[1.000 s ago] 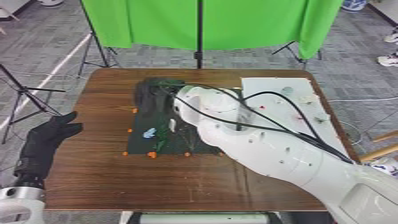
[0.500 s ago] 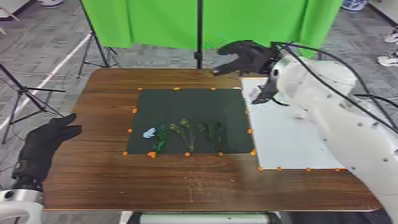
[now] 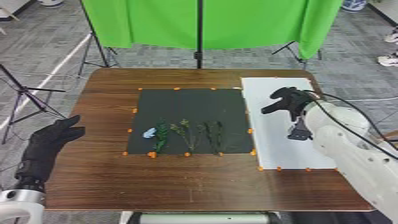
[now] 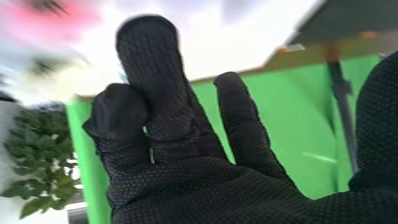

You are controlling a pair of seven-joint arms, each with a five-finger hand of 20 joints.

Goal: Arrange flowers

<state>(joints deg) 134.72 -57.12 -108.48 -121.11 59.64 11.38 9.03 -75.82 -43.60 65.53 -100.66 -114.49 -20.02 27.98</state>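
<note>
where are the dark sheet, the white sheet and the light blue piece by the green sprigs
dark sheet (image 3: 182,105): head view, on its bare far part
white sheet (image 3: 282,152): head view, on its bare near part
light blue piece (image 3: 149,133): head view, on its middle

Left hand (image 3: 55,134), right hand (image 3: 290,101), dark sheet (image 3: 191,104), white sheet (image 3: 270,137), blue flower (image 3: 149,133): one each; green stems (image 3: 161,139): count unclear.

Sprigs (image 3: 161,142) lie across the mat (image 3: 191,105) at your 12 o'clock, beside the board (image 3: 284,152) at 1 o'clock.
</note>
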